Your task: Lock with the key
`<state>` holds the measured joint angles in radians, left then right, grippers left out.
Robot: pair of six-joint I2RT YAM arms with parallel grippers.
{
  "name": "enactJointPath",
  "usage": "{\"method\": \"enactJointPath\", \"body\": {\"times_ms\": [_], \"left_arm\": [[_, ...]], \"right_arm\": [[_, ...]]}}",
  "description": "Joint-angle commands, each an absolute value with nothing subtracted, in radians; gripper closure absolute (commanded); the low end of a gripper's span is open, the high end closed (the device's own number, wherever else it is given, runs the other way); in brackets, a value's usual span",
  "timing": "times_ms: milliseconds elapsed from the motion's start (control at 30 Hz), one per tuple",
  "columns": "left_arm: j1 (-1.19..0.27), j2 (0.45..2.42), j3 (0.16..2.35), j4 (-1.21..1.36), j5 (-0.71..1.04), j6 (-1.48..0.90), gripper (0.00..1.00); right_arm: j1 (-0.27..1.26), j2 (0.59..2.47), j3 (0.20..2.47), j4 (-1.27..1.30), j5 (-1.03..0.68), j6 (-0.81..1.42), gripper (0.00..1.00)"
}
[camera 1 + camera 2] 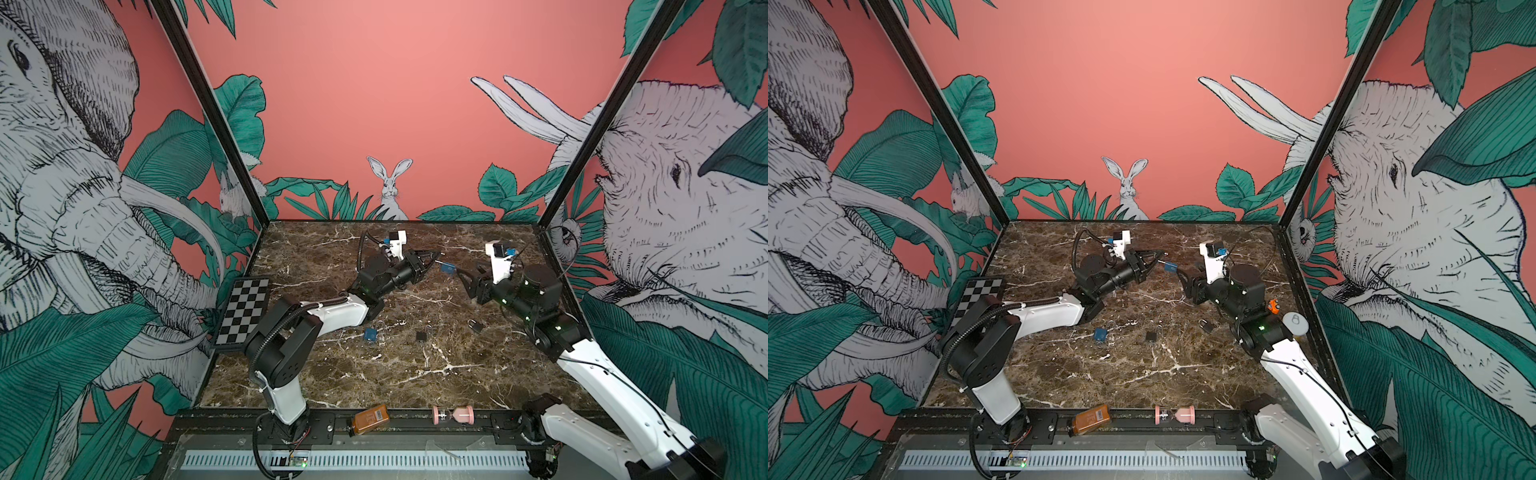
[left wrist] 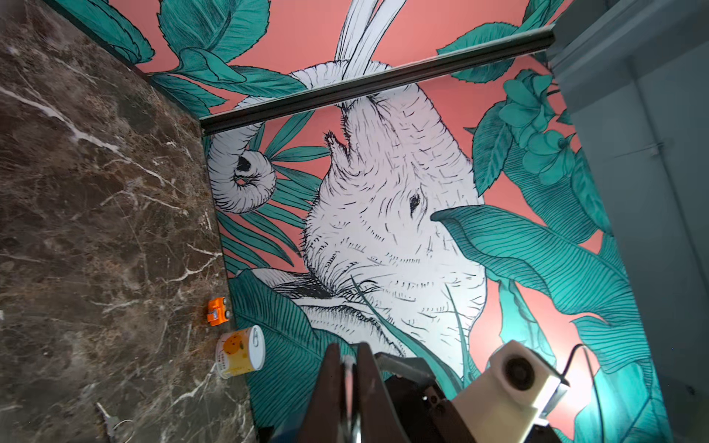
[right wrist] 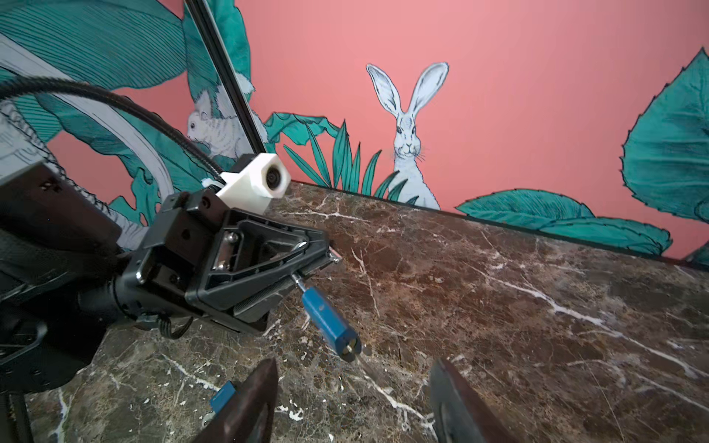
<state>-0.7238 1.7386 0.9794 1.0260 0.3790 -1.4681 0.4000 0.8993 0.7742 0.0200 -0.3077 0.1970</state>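
While the blue padlock [image 3: 330,322] is held off the marble table [image 1: 415,374] near its far side, the left gripper [image 3: 318,257] pinches its metal shackle, jaws almost together. The lock's keyhole end points toward the right gripper [image 3: 355,366], whose jaws stand well apart with nothing between them, close to the lock but not touching it. A key [image 2: 105,416] on a ring lies flat on the table, seen in the left wrist view. Nearer the front lie a second blue padlock [image 1: 370,334], a black padlock [image 1: 422,336] and a dark padlock [image 1: 476,325], all apart. A brown bottle [image 1: 370,419] and a pink sand timer [image 1: 453,414] lie on the front rail.
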Motion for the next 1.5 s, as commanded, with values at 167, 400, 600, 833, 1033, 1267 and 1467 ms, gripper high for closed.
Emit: {"method": "enactJointPath", "body": {"times_ms": [167,400,600,833,1033,1267,1467], "left_arm": [[-0.721,1.720,1.012,1.197,0.400,-1.702,1.00],[-0.721,1.698,1.020,1.200,0.431,-1.704,1.00],[-0.723,1.698,1.040,1.194,0.487,-1.697,1.00],[-0.732,1.711,1.062,1.218,0.509,-1.703,1.00],[-0.736,1.725,1.075,1.230,0.519,-1.711,1.00],[-0.740,1.743,1.085,1.241,0.523,-1.723,1.00],[-0.751,1.767,1.098,1.250,0.527,-1.738,1.00]], "right_arm": [[0.334,0.851,0.772,0.019,-0.569,0.155,0.60],[0.333,0.859,0.790,0.020,-0.556,0.111,0.51],[0.331,0.890,0.868,-0.035,-0.553,0.043,0.45],[0.331,0.965,0.911,-0.012,-0.580,0.040,0.45],[0.331,1.029,0.944,-0.013,-0.603,0.043,0.51],[0.331,1.048,0.948,0.000,-0.624,0.061,0.81],[0.331,1.037,0.927,0.017,-0.616,0.075,0.66]]}}
